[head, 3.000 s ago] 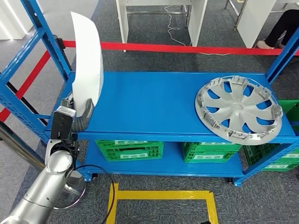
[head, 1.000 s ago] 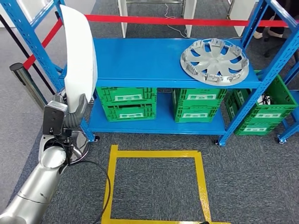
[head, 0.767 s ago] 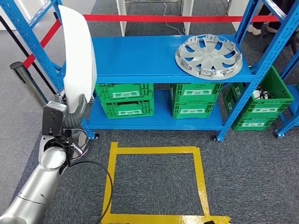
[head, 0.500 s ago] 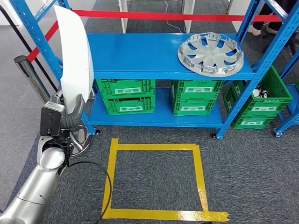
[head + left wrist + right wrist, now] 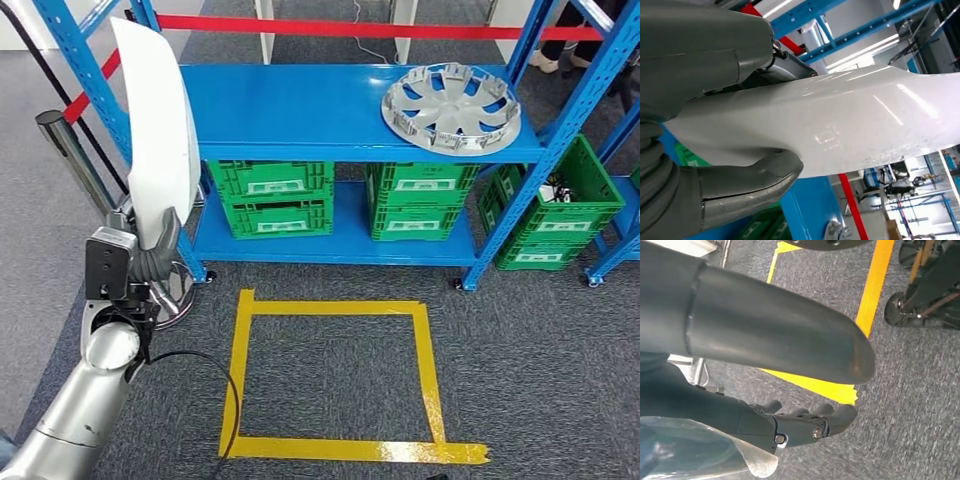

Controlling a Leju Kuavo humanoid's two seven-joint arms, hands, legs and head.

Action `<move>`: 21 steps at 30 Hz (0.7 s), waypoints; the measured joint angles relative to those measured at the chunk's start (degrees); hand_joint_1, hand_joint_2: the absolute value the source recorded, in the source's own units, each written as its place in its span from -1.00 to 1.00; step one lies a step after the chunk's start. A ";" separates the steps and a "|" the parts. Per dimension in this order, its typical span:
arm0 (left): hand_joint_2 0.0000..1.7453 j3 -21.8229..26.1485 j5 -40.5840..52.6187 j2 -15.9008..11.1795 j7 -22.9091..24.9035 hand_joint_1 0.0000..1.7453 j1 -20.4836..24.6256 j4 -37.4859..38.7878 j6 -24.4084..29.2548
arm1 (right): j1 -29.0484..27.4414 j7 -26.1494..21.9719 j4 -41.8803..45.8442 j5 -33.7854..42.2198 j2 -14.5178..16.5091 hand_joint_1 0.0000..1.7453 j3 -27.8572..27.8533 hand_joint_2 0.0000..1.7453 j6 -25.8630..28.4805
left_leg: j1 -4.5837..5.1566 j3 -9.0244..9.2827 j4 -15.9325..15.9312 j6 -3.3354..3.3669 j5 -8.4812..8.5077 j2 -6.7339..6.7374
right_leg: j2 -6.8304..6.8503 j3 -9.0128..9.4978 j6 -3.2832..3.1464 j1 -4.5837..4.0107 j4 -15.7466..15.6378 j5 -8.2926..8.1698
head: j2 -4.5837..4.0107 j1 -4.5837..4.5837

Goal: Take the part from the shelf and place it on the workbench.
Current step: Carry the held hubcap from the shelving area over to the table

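Note:
A large white curved panel (image 5: 158,140) stands upright at the left of the head view, in front of the blue shelf's left end. My left hand (image 5: 155,255) grips its lower edge, thumb on the near face. The left wrist view shows the glossy white panel (image 5: 851,115) pinched between the grey thumb (image 5: 753,185) and the fingers behind it. My right hand (image 5: 791,425) hangs above the grey carpet in the right wrist view, its dark fingers stretched out and holding nothing.
The blue shelf (image 5: 317,110) carries a silver hubcap (image 5: 451,108) at its right end, with green crates (image 5: 272,200) on the lower level. A yellow tape square (image 5: 238,370) marks the carpet. A metal stanchion (image 5: 75,165) and red barrier tape (image 5: 340,27) stand at the left and behind.
The camera has drawn back from the shelf, so the shelf looks smaller and the yellow square has come into view. The white panel stays in my left hand.

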State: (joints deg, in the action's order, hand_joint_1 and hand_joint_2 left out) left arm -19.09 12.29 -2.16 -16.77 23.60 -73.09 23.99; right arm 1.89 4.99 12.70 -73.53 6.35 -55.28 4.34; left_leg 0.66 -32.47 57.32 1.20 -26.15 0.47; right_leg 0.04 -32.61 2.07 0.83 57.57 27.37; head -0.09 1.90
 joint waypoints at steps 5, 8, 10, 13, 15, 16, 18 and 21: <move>1.00 0.02 -0.02 -0.14 -0.09 1.00 0.01 -0.05 0.08 | -0.08 -0.84 0.00 0.72 0.01 -1.00 -0.13 -1.00 -0.70 | -0.41 -2.97 6.78 -1.47 -4.34 -0.18 | 0.00 -0.45 -1.76 0.31 -0.08 -0.54 | 0.00 -0.23; 1.00 0.01 -0.13 -0.27 -0.25 1.00 -0.26 -0.02 0.07 | -0.05 -2.02 0.00 2.29 -0.01 -1.00 -0.70 -1.00 -2.03 | -0.68 -7.25 16.91 -1.83 -8.19 -0.19 | -0.20 -0.75 -2.03 0.25 -0.04 -0.69 | 0.00 -0.33; 1.00 0.01 -0.19 -0.30 -0.39 1.00 -0.34 0.00 0.06 | -0.07 -2.16 0.00 2.80 -0.02 -1.00 -1.17 -1.00 -2.39 | -0.74 -5.85 14.43 -1.57 -5.71 -0.28 | -0.60 -0.77 -1.99 0.22 0.00 -0.80 | 0.00 -0.33; 1.00 0.02 -0.23 -0.44 -0.59 1.00 -0.17 0.00 0.06 | 0.00 -2.15 0.00 2.82 -0.01 -1.00 -1.46 -1.00 -2.57 | -0.64 -0.34 3.00 -0.57 -0.85 -1.58 | -1.37 -0.98 -1.55 0.13 0.06 -1.08 | 0.00 -0.32; 1.00 0.03 -0.29 -0.49 -0.66 1.00 -0.11 0.00 0.08 | 0.06 -2.15 0.00 2.80 -0.03 -1.00 -1.58 -1.00 -2.65 | -0.51 0.50 0.60 -0.31 -0.79 -2.05 | -1.73 -1.50 -0.90 0.16 0.01 -1.48 | 0.00 -0.29; 1.00 0.03 -0.34 -0.46 -0.69 1.00 -0.10 0.00 0.09 | 0.05 -2.15 0.00 2.80 -0.04 -1.00 -1.66 -1.00 -2.69 | -0.50 0.39 0.28 -0.21 -0.69 -1.85 | -1.93 -1.69 -0.50 0.18 -0.08 -1.70 | 0.00 -0.30; 1.00 0.03 -0.50 -0.38 -0.73 1.00 -0.08 -0.01 0.12 | -0.02 -2.14 0.00 2.78 -0.15 -1.00 -1.78 -1.00 -2.85 | -0.74 0.36 -0.26 0.27 -0.19 -1.24 | -1.85 -2.43 0.08 0.20 0.52 -1.18 | 0.00 -0.23; 1.00 0.05 -0.79 -0.33 -0.77 1.00 -0.07 -0.01 0.23 | -0.04 -2.10 0.00 2.73 -0.25 -1.00 -1.84 -1.00 -3.19 | -0.91 0.14 -0.77 0.93 0.37 -0.22 | -0.85 -6.30 0.63 0.22 8.52 3.44 | 0.00 0.02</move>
State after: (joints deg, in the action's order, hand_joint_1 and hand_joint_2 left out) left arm -19.04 11.51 -2.49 -17.55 23.53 -73.10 24.22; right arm 1.85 2.89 12.70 -70.80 6.10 -57.11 1.15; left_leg -0.24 -32.33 56.55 2.14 -25.77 0.24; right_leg -0.81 -38.91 2.70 1.05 66.10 30.81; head -0.09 1.92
